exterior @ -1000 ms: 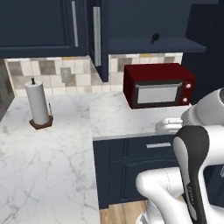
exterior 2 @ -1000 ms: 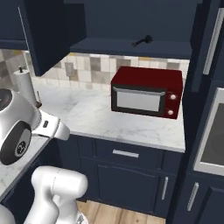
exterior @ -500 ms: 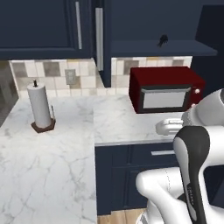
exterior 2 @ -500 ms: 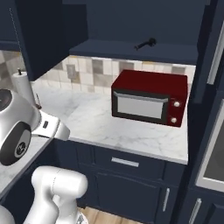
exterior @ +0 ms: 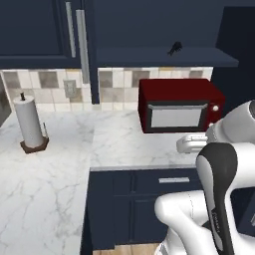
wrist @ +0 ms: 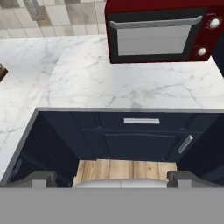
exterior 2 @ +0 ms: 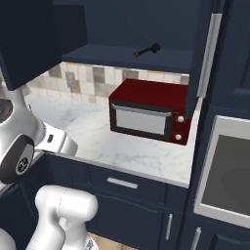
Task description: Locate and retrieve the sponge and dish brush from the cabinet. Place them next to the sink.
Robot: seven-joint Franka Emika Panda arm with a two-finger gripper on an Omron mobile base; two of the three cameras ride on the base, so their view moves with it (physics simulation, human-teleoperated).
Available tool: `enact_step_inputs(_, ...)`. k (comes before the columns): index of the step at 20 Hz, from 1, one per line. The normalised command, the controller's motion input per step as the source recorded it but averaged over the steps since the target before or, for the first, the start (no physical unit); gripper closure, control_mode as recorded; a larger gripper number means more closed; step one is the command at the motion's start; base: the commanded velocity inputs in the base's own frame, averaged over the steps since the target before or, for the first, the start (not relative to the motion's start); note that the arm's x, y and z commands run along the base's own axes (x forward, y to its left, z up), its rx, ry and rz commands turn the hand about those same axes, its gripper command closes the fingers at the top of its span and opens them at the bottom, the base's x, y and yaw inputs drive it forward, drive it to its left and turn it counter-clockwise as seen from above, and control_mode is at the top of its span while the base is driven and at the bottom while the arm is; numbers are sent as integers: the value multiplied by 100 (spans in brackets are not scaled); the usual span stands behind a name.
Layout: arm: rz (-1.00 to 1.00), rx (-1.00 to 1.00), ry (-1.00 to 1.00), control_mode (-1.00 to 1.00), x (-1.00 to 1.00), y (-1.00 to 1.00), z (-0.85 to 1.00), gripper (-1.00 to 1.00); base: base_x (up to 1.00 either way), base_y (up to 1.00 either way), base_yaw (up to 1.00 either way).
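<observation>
A simulated kitchen seen from a robot's moving base. Over the last second the whole picture has slid sideways: the red microwave [exterior: 179, 104] now sits nearer the middle of the left base view, and the paper towel roll [exterior: 30, 122] has drifted toward the left edge. Since everything shifted together, this reads as the base driving along the surface, not as any object moving.

The dish brush [exterior 2: 146, 50], a small black shape with a thin handle, lies on the open shelf [exterior: 164, 57] of the dark navy cabinet [exterior: 45, 30], above the microwave. It appears untouched. It also shows in the left base view as a small dark shape set back from the shelf's front edge. The sponge cannot be made out in these pictures; it may be further back in the cabinet or behind a closed door with its long silver handle [exterior: 82, 45].

The pincer [wrist: 112, 177] hangs low, its two dark tips wide apart and holding nothing. The hand view looks down over the white marble surface [wrist: 131, 83], the microwave's front and the navy drawers [wrist: 140, 131] beneath, with a strip of wooden floor below.

The drive seems to have brought the robot closer to facing the shelf, so the search step looks nearly done for the brush. Judging from this, the arm would next need to rise a long way to the shelf. Nothing has yet been fetched, so the task looks to be in its early part
</observation>
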Motion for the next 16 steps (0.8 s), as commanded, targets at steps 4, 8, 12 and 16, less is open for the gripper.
enact_step_inputs(4, 0, 0, 0, 100, 0, 0, 0, -100, 0, -31, 0)
enact_step_inputs(8, 0, 0, 0, 100, 0, 0, 0, -100, 31, 13, -16)
enact_step_inputs(12, 0, 0, 0, 100, 0, 0, 0, -100, 23, 13, -23)
enact_step_inputs(16, 0, 0, 0, 100, 0, 0, 0, -100, 14, 4, -11)
